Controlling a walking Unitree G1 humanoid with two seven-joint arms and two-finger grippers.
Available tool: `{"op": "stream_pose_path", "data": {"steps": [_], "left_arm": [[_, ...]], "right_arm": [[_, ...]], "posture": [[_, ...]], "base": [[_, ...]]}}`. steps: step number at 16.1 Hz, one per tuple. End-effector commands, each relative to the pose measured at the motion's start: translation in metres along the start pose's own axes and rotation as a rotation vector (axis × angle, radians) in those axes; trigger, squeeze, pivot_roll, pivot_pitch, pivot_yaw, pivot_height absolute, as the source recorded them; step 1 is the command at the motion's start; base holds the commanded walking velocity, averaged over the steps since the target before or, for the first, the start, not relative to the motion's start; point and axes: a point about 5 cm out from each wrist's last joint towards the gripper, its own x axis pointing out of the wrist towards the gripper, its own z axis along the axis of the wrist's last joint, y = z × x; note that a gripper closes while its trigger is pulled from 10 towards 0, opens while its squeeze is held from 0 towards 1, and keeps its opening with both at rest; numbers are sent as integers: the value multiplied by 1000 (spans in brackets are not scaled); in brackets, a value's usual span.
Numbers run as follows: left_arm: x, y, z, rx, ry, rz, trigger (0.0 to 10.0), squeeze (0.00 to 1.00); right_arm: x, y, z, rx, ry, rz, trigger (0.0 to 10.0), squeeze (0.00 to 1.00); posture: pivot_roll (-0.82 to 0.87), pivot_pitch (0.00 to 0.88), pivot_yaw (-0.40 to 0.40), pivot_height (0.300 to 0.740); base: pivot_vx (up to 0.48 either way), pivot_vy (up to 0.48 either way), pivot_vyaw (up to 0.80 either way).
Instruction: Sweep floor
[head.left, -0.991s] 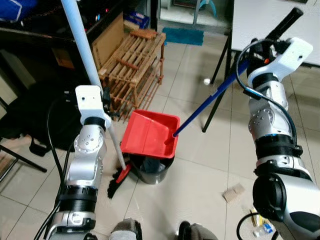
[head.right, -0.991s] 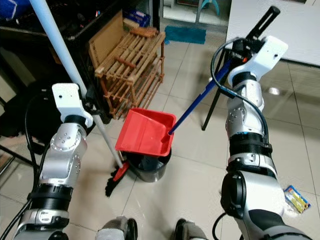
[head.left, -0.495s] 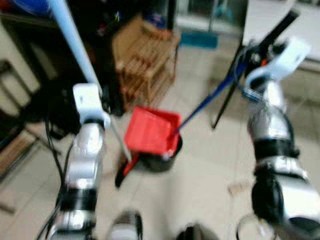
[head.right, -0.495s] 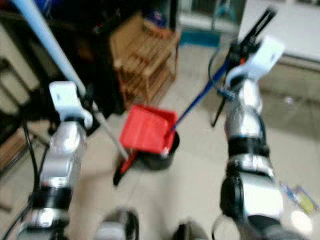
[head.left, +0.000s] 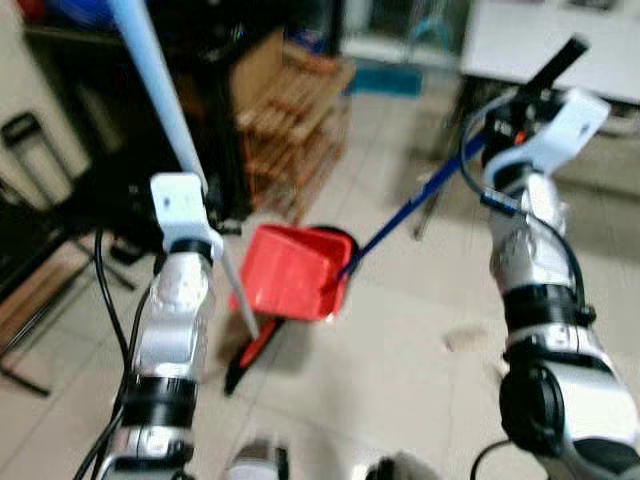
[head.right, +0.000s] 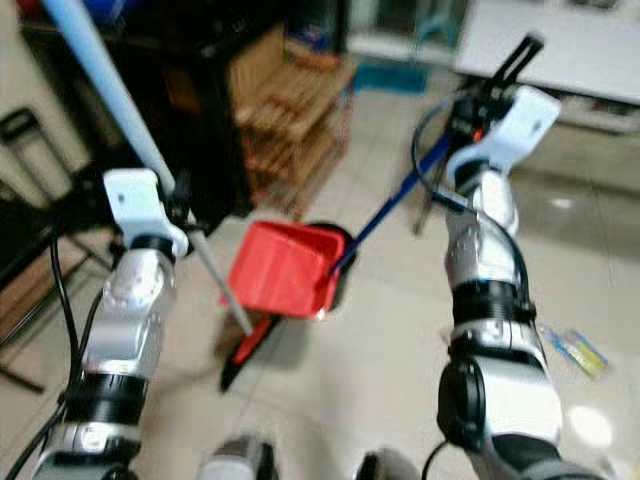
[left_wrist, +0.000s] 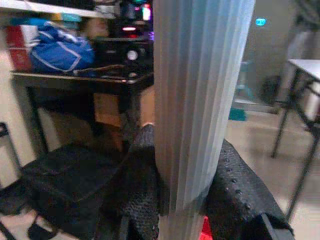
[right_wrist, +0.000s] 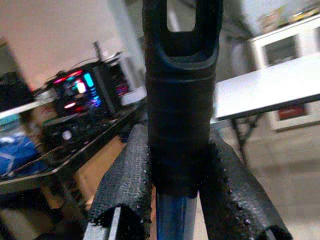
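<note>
Head views, blurred: the left end effector (head.left: 205, 190) is pinching the pale blue ribbed broom handle (head.left: 155, 85), whose red-and-black brush head (head.left: 245, 352) is resting on the beige tiled floor (head.left: 400, 350) just left of the robot's feet. The right end effector (head.left: 515, 105) is raised high, gripping the black grip of the blue dustpan pole (head.left: 415, 205), which is slanting down to the red plastic dustpan (head.left: 290, 285). The dustpan is hovering tilted in front of a dark round bin (head.left: 335, 240); a second ago it was sitting right over the bin's mouth, so the tipping looks done and the pan is coming away. The whole picture has shifted and smeared, so the robot is probably turning or stepping. A wooden slatted rack (head.left: 295, 125) is standing behind, and a scrap of litter (head.left: 462, 340) is lying on the floor to the right. Left wrist view: both black fingers (left_wrist: 135, 185) are pressing on the ribbed handle. Right wrist view: textured fingers (right_wrist: 127, 185) are clamping the black grip (right_wrist: 180, 100) with blue pole below. Judgement: sweeping is resuming, with the litter to the right a likely next target.
</note>
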Motion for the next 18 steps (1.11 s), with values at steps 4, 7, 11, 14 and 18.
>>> {"op": "stream_pose_path", "data": {"steps": [4, 7, 11, 14, 18], "left_arm": [[2, 1, 11, -6, -47, 2, 10000, 0], [1, 0, 10, -16, -41, -7, 10000, 0], [1, 0, 10, -14, -35, -6, 10000, 0], [1, 1, 10, -11, -32, -5, 10000, 0], [-1, -1, 9, -26, -29, -13, 10000, 0]], "right_arm": [[0, -7, 12, 0, -27, -27, 10000, 0], [-3, -11, 10, -9, -23, -37, 10000, 0], [-4, -14, 11, -23, -26, -56, 10000, 0], [-5, -15, 11, -25, -23, -59, 10000, 0], [-7, -17, 8, -32, -9, -70, 10000, 0]], "posture": [[-4, 40, 0, 740], [-7, 60, -1, 740], [-5, 71, -1, 740], [-11, 80, -1, 740], [-10, 91, -2, 740]], "base": [[0, 0, -400], [0, 0, -788], [0, 0, -778], [0, 0, -775], [0, 0, -775]]}}
